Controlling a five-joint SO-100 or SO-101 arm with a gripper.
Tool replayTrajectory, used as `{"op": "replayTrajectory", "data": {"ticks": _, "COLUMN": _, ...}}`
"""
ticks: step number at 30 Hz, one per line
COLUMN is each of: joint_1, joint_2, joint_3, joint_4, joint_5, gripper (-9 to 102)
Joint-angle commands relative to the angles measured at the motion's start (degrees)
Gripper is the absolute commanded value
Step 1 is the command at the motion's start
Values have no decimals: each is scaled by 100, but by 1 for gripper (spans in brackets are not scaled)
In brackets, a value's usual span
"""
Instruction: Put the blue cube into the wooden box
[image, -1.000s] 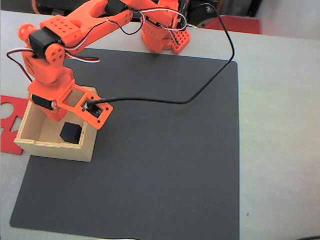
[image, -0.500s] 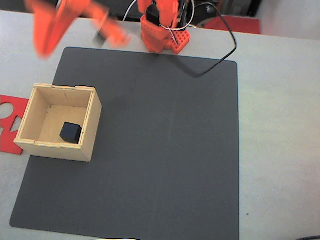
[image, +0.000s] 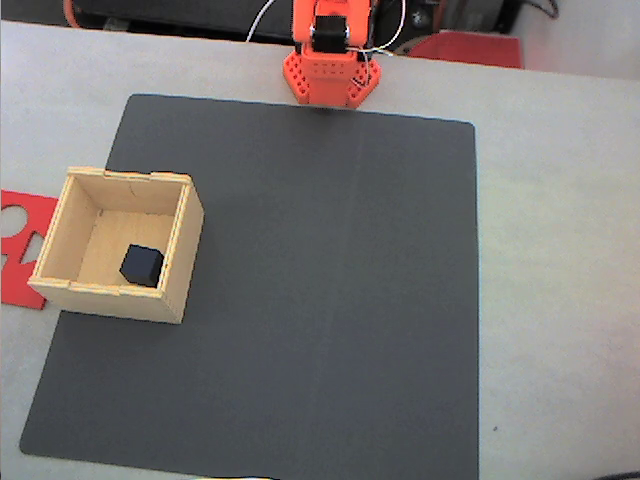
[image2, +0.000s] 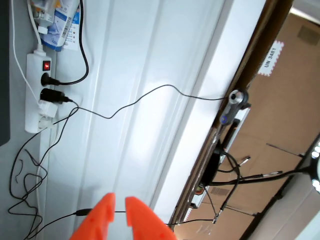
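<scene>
The blue cube (image: 141, 265) lies on the floor of the wooden box (image: 185, 245), toward its near right corner in the fixed view. The box stands on the left edge of the black mat (image: 330, 300). The orange arm (image: 330, 55) is folded back over its base at the top of the table, far from the box. In the wrist view my gripper (image2: 120, 200) pokes up from the bottom edge, pointing at a white wall. Its two orange fingertips (image2: 105, 207) sit almost together, with a thin slit and nothing between them.
A flat red cut-out sheet (image: 18, 245) lies left of the box. Another red piece (image: 470, 47) sits at the table's back right. The wrist view shows a power strip (image2: 42, 82), cables and cardboard boxes (image2: 280, 125) off the table.
The arm has lifted away from above the box and swung back to its base. The cube stays inside the box; the box has not moved.
</scene>
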Motion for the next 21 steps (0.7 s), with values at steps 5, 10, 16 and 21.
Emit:
{"op": "replayTrajectory", "data": {"ticks": 5, "joint_1": -158, "joint_2": 1986, "joint_3": 1529, "joint_4": -97, "joint_5": -562, "gripper": 0}}
{"op": "replayTrajectory", "data": {"ticks": 10, "joint_1": 88, "joint_2": 3190, "joint_3": 3445, "joint_4": -466, "joint_5": -694, "gripper": 0}}
{"op": "replayTrajectory", "data": {"ticks": 16, "joint_1": 211, "joint_2": 4175, "joint_3": 5985, "joint_4": -1090, "joint_5": -712, "gripper": 0}}
{"op": "replayTrajectory", "data": {"ticks": 21, "joint_1": 413, "joint_2": 4271, "joint_3": 8086, "joint_4": -1731, "joint_5": -299, "gripper": 0}}
